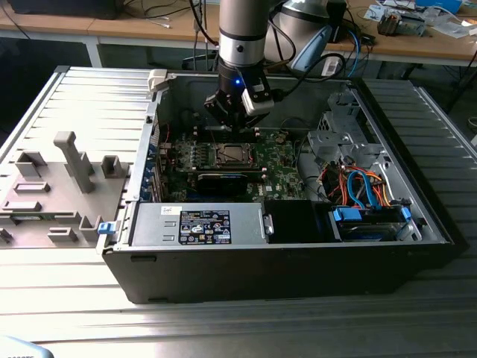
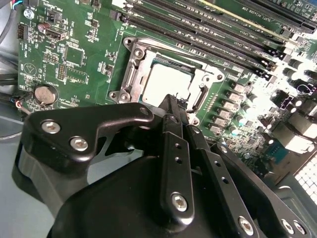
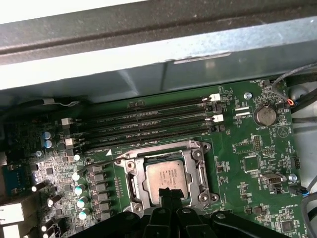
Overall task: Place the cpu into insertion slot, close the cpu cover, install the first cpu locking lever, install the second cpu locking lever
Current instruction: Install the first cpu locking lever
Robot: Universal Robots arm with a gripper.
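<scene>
My gripper (image 1: 232, 118) hangs inside the open PC case (image 1: 417, 216), low over the board (image 1: 279, 160), just past the slot's (image 1: 231, 155) far edge as the exterior view sees it. In both wrist views my fingertips (image 2: 171, 106) sit together w/ no gap showing and nothing between them; tips (image 3: 168, 194) are right at one edge of the slot, over the cover's rim. Can't tell if they touch the metal.

Cpu (image 3: 167, 176) lies flat in the slot, silvery top facing up, seen thru the cover's window. Cover (image 3: 198, 166) looks folded down around the cpu, frame lying flat on all visible sides. In the second wrist view the cpu (image 2: 167, 83) is squarely in the window of the cover (image 2: 141, 57). Lever state: can't make out.

Slot sits mid-board, RAM slots (image 3: 148, 124) running alongside one edge, coin cell (image 3: 264, 115) toward a board corner.

Case lies on its side on a ribbed metal table (image 1: 89, 112). PSU (image 1: 197, 224) along the case's near edge, drive bay w/ blue and orange cables (image 1: 365, 190) at the exterior view's right. Grey fixture (image 1: 71, 160) on the table's edge at the exterior view's left.
</scene>
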